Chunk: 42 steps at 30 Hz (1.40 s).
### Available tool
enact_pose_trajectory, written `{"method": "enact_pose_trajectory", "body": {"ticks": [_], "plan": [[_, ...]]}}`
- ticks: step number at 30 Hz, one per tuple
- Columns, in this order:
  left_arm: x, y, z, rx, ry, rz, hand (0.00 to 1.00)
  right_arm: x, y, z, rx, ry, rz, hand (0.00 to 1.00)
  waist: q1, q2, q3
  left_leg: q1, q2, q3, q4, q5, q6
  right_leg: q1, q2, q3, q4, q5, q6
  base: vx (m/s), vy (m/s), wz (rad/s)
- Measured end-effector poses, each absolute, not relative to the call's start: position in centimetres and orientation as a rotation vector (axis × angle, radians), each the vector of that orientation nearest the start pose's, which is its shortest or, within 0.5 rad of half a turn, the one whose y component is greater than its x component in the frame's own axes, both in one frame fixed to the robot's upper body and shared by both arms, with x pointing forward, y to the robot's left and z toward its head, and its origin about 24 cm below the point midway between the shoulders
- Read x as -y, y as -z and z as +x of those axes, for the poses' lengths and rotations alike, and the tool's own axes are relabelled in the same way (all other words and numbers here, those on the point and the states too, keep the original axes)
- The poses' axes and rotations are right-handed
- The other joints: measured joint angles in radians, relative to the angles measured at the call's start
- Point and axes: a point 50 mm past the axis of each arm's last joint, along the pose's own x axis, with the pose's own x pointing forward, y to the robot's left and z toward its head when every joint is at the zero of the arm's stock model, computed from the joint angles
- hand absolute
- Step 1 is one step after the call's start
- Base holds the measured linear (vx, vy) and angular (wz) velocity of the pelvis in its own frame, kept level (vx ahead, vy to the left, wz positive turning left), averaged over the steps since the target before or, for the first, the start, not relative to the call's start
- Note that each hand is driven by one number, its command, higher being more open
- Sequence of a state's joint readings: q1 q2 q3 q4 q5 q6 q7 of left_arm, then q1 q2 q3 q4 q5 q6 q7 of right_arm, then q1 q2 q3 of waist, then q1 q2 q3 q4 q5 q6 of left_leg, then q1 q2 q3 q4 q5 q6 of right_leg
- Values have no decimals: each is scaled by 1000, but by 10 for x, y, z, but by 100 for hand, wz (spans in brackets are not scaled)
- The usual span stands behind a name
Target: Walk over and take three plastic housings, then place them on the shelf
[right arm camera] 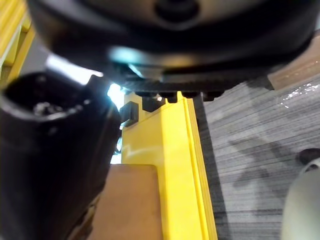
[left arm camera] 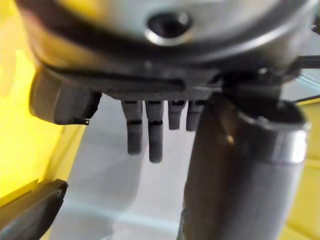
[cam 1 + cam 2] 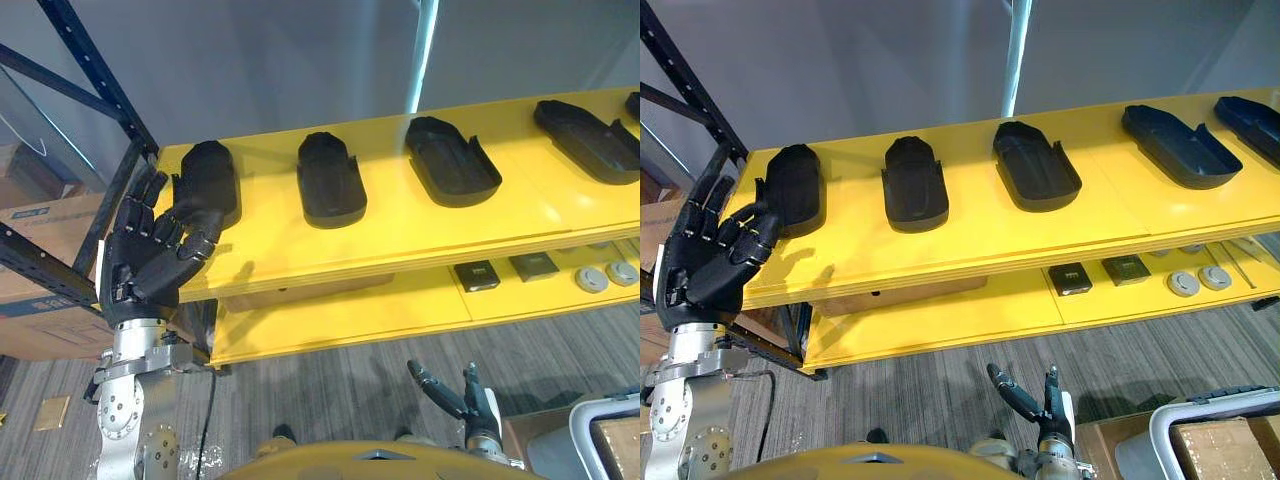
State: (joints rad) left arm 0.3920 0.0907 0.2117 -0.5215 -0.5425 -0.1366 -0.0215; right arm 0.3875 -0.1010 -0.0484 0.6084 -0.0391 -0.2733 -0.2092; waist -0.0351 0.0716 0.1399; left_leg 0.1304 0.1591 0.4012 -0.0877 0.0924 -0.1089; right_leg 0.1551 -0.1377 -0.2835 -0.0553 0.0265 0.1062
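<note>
Several black plastic housings lie in a row on the yellow top shelf (image 3: 400,240): the leftmost housing (image 3: 207,185), a second (image 3: 331,180), a third (image 3: 452,160) and another (image 3: 588,140) further right. My left hand (image 3: 150,250) is raised at the shelf's left front corner, open, with its thumb beside the near end of the leftmost housing and nothing in its grasp. In the left wrist view its fingers (image 2: 150,135) point straight out, and a housing's edge (image 2: 30,210) shows past them. My right hand (image 3: 460,395) hangs low over the carpet, open and empty.
The lower yellow shelf (image 3: 340,320) carries dark square parts (image 3: 477,275) and round grey parts (image 3: 590,279). A dark blue rack upright (image 3: 95,70) and cardboard boxes (image 3: 40,230) stand at the left. A pale bin with a box (image 3: 1220,445) sits at the lower right.
</note>
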Motion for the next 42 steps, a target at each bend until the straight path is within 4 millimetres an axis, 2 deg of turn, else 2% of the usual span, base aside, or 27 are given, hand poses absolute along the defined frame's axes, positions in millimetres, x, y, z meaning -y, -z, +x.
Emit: {"method": "enact_pose_trajectory", "body": {"ticks": [4,8,12,16,18,23,28,33,42], "plan": [[-222,-101,168,326,-238,-345,100,213,117,81,-701,326,-220,100,-1,-8,-2,-4,0,0,2,1,0,-4,0,0,0,3,4,0,0,0],[-221,-96,180,303,-292,-372,100,213,118,80,-703,320,-224,100,-4,-10,-2,-13,0,2,3,6,0,-14,0,3,1,7,8,15,0,0],[-219,-92,193,269,-302,-340,100,213,118,79,-709,310,-226,100,-23,-10,-2,-21,0,6,3,5,0,-27,0,10,3,8,8,8,0,-2],[-205,-103,221,296,-226,-340,100,215,118,84,-709,300,-234,100,-32,-10,16,-78,0,6,3,15,8,-91,-1,15,14,15,6,-2,0,-1],[-204,-108,230,314,-219,-336,100,215,118,85,-713,310,-220,100,-48,-14,34,-87,0,7,3,17,9,-103,-1,18,19,15,6,0,0,0],[-203,-109,248,307,-194,-274,100,217,123,78,-765,330,-209,100,-55,-20,47,-85,-1,25,4,19,9,-110,-2,40,24,16,7,49,1,-10],[-207,-110,258,298,-230,-259,100,217,123,79,-762,329,-210,100,-63,-19,56,-77,1,37,4,19,9,-115,-1,53,38,12,1,13,0,-8],[-212,-105,269,254,-261,-244,100,217,122,84,-753,319,-206,100,-69,-27,105,-74,1,50,4,16,8,-134,-3,68,58,8,-3,-55,10,-9],[-212,-105,277,220,-288,-241,100,215,124,82,-773,316,-202,100,-78,-36,118,-78,1,49,6,18,10,-143,-4,69,73,8,-3,12,1,0]]}}
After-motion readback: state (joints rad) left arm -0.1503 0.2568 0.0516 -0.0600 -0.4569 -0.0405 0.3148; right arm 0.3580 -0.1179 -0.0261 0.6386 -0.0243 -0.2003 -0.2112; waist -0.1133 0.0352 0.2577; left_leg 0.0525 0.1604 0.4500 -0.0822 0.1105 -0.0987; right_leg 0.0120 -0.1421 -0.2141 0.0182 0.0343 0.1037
